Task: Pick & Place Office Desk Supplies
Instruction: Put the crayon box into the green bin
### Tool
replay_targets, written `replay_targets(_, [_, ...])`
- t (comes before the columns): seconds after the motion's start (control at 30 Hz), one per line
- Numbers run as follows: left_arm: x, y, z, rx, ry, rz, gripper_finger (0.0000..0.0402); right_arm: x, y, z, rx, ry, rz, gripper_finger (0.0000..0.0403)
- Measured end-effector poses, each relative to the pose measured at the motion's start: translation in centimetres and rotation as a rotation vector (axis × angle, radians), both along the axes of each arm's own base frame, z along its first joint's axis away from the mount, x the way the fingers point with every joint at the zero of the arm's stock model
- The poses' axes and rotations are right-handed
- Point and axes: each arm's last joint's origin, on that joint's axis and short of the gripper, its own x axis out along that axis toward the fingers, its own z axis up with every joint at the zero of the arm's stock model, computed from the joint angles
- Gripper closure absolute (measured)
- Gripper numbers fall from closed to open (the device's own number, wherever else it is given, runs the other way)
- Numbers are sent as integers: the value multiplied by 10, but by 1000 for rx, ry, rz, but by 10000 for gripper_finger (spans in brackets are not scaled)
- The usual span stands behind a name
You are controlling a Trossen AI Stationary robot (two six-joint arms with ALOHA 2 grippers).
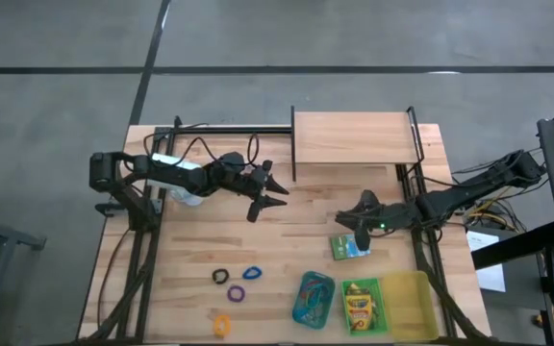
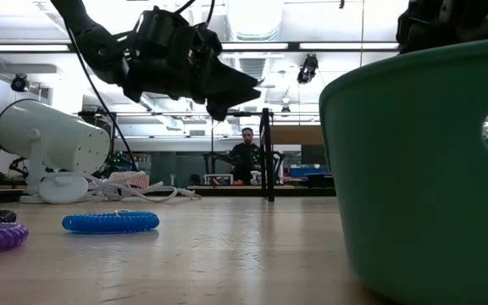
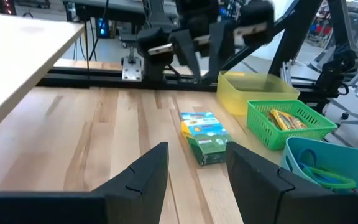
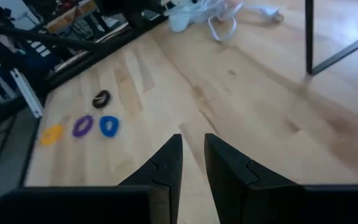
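Loops lie nearest, at the table's front left: orange loop, purple loop, black loop and blue loop, all loose, waiting to be sorted. Left pincer hovers mid-table, fingers spread, empty, aimed at the crayon box lying flat. Right pincer hangs just over that box, fingers nearly together, gripping nothing. Teal tray holds loops, green tray holds crayon boxes, yellow tray looks empty.
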Motion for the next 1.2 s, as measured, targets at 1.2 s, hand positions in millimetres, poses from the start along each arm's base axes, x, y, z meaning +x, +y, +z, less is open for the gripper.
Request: replay_targets(1.2, [-1, 0, -2, 1, 18, 0, 236, -48, 47, 16, 411, 209, -235, 335])
